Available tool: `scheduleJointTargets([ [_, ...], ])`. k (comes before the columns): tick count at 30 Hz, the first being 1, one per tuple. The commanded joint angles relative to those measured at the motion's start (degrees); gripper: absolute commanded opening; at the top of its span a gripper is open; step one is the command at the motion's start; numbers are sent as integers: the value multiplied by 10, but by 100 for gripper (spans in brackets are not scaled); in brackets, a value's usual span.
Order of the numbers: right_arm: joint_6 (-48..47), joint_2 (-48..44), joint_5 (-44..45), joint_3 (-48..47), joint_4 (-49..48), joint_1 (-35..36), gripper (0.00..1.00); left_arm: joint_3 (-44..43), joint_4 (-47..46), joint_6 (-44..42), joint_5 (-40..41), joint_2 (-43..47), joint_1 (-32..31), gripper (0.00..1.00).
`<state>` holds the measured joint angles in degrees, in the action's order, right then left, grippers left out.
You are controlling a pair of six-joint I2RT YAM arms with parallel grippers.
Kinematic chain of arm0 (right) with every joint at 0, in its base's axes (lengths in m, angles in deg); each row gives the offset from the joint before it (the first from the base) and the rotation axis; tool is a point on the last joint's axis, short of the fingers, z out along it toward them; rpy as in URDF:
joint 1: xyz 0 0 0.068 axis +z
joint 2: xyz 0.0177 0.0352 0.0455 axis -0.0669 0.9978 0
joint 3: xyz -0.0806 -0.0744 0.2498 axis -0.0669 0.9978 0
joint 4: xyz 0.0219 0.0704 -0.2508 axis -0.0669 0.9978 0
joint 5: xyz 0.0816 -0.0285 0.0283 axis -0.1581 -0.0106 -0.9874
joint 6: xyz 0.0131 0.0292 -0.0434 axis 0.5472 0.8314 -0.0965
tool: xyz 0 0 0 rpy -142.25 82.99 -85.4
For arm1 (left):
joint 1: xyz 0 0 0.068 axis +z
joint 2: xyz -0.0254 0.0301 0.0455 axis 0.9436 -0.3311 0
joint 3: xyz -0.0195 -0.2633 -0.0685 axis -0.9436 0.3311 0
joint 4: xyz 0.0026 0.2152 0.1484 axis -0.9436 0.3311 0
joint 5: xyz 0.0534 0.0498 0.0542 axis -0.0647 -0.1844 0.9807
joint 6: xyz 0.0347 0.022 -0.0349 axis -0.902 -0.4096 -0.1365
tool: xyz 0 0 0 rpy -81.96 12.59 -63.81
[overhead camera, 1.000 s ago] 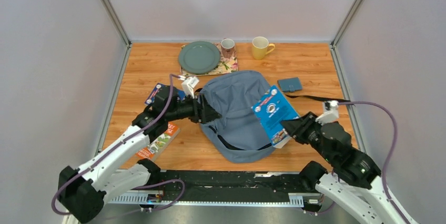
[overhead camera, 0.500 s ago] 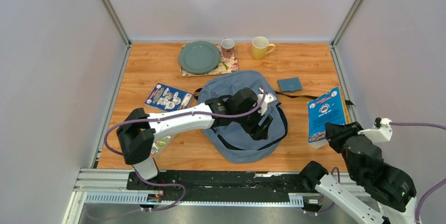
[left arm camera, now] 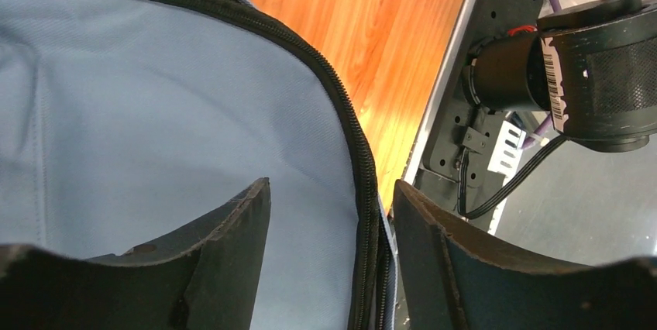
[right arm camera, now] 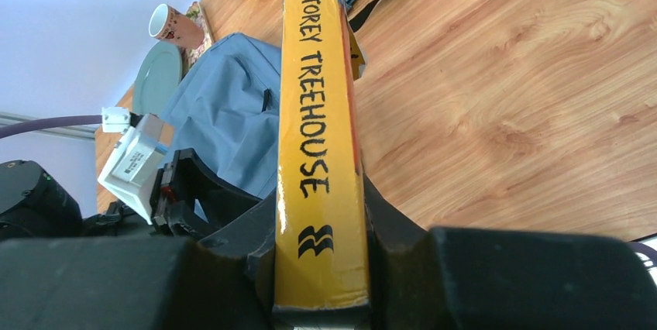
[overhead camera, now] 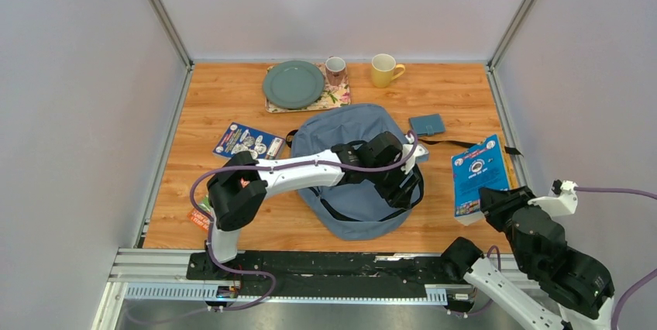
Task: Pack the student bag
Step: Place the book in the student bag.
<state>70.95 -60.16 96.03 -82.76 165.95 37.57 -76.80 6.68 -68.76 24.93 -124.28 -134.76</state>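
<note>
Backpack [overhead camera: 341, 132] lies flat mid tabletop [overhead camera: 225, 97], a bit nearer the front edge than the back. It is grey-blue fabric with black zipper trim, and a black strap [overhead camera: 465, 144] trails off toward the right edge.

The left arm reaches across the backpack from the left, with the left claw [overhead camera: 404, 187] over the bag's right front part. In the left wrist view the left claw [left arm camera: 331, 190] has its jaws apart, one finger [left arm camera: 232, 252] over the pale blue fabric [left arm camera: 155, 113] and the other past the zipper line. The zipper runs between them and nothing is clamped.

The right claw [overhead camera: 496, 197] is near the right edge, front half of the tabletop, clamped on a book [overhead camera: 479, 171]. The book has a blue cover and is held up in the air, just right of the backpack and apart from it. The right wrist view shows the right claw [right arm camera: 321, 252] with its fingers pressed on both sides of the book's yellow spine [right arm camera: 314, 113], lettered "STOREY TREEHOUSE". The backpack [right arm camera: 225, 105] shows beyond it.

Teal case [overhead camera: 427, 124] lies flat just off the bag's back right side.
Green plate [overhead camera: 293, 84] sits on a floral mat [overhead camera: 335, 97] at the back edge, with a small patterned mug [overhead camera: 335, 70] on the mat's right part.
Yellow mug [overhead camera: 383, 70] stands at the back edge, right of the mat.
Blue booklet [overhead camera: 248, 141] lies flat left of the backpack.
Orange book [overhead camera: 200, 215] is near the front left, mostly hidden under the left arm.
</note>
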Motion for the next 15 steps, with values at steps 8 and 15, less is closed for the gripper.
scheduleJointTargets([
  [8, 28, -27, 16, -5, -18, 0, 0, -31, -29, 15, -32, -40, -10, 52],
  [15, 32, -31, 12, -1, -10, 0, 0, -35, -24, 16, -26, -43, -9, 1],
])
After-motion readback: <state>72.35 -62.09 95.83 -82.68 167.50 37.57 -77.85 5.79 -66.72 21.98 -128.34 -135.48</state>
